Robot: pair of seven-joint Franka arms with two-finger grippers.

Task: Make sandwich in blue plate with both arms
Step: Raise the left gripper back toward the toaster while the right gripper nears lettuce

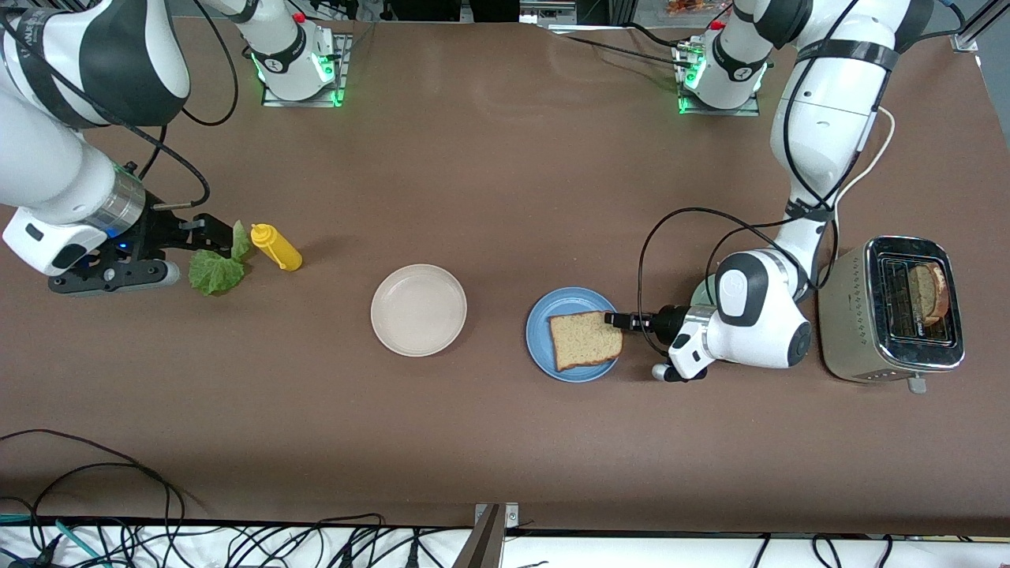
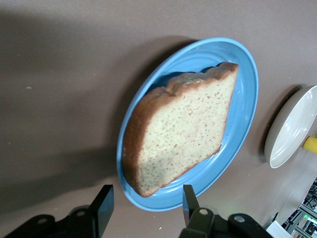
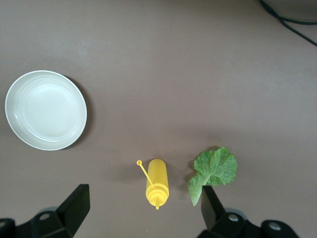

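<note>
Brown bread slice (image 2: 181, 134) on blue plate (image 2: 242, 124), just beside left end effector (image 2: 143, 203), fingers apart, empty

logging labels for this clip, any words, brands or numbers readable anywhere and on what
None can be read with certainty.
Left arm: dark mark on its white link, too small to read.
Right arm: dark lettering on a band near the picture's edge, cut off and blurred.
Toaster: no readable label.
Yellow bottle, blue plate, bread slice: no text.
</note>
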